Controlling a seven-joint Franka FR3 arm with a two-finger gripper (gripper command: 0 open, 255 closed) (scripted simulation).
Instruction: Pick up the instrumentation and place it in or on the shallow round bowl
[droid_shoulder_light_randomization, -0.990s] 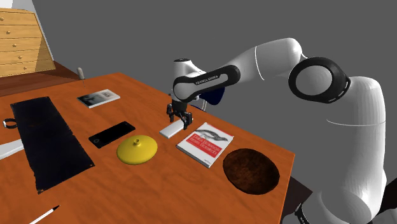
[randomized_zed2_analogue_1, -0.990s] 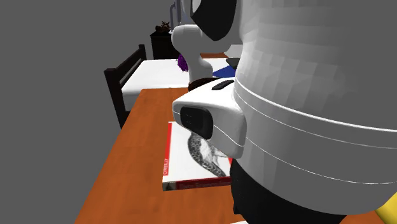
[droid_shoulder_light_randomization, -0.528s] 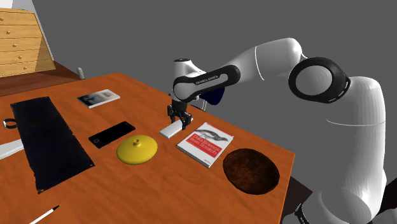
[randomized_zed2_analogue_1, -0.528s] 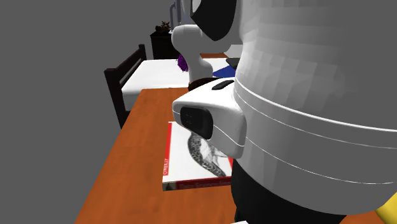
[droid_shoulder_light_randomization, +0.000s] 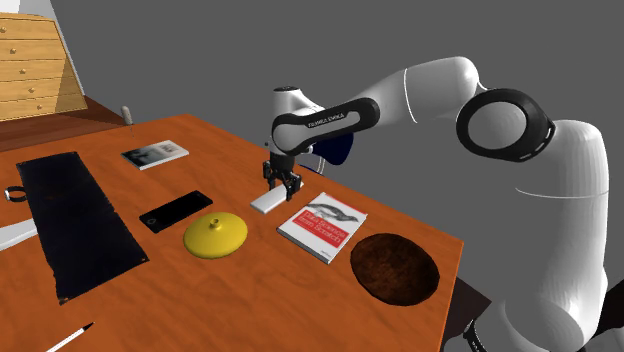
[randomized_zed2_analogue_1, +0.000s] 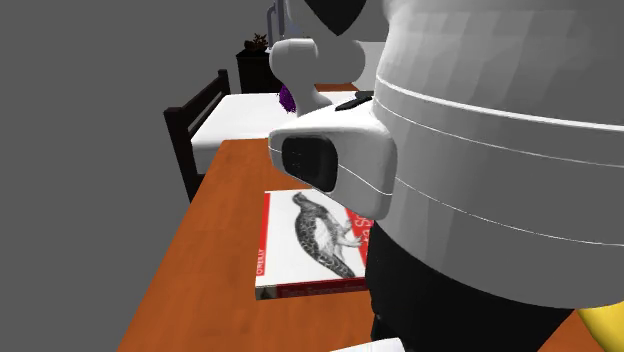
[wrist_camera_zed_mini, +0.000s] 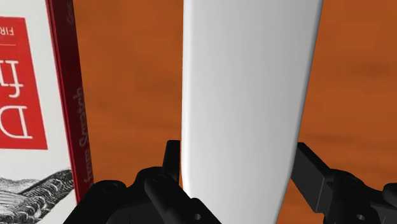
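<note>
The end effector straddles the flat white instrument beside the book, placed to lift it; whether it is clenched, I cannot tell.

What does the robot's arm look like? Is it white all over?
Mostly, but not all over. The arm is made of smooth, rounded white shells. Its joints are dark, and one is a big black ring. A dark band near the hand end has small white letters on it. The gripper at the tip is all black. No loose cables can be seen.
</note>
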